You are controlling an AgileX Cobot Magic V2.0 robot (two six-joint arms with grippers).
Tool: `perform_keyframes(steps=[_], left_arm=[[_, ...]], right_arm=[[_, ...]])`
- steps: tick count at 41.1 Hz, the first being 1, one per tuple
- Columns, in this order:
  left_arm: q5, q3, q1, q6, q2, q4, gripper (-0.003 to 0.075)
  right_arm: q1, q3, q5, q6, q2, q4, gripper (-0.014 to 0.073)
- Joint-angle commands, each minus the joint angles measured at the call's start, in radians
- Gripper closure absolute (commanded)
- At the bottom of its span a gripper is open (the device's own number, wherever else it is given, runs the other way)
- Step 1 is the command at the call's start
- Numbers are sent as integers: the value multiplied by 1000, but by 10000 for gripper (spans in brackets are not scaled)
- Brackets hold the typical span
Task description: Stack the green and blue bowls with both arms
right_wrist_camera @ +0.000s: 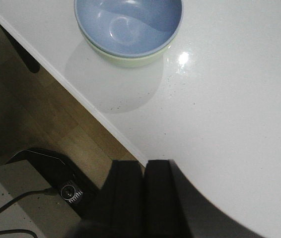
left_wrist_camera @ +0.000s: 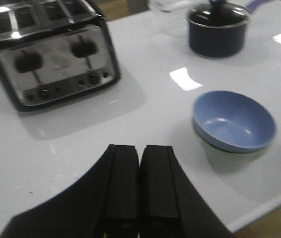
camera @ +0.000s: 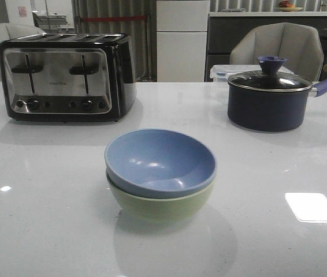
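White desk (camera: 36, 231): black-and-chrome four-slot toaster (camera: 65, 78) at far left. Dark navy lidded saucepan (camera: 267, 101) at far right, purple handle pointing right. Clear lidded container (camera: 224, 72) just behind it.

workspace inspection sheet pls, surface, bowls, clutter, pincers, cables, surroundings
surface: white glossy table, light glare patches
job's things: blue bowl nested inside green bowl, upright, near the front edge
clutter: toaster back left; lidded saucepan back right, clear box behind it
grippers: left pincer shut, empty; right pincer shut, empty; both away from the bowls
cables: one by a floor socket
surroundings: chairs, cabinets behind
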Motion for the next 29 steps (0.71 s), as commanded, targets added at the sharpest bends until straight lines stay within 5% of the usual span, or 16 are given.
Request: perform_keyframes(steps=[1, 12, 18, 29], left_arm=[[-137, 56, 93, 5, -74, -2, 627], [-394, 346, 227, -41, -213, 15, 627], [-476, 454, 236, -189, -299, 106, 627], [-631, 545, 228, -218, -297, 169, 627]], right_arm=[[1, -27, -49, 0, -5, -2, 538], [1, -27, -49, 0, -5, -2, 538], [1, -27, -49, 0, -5, -2, 538], [1, -27, -47, 0, -5, -2, 538]])
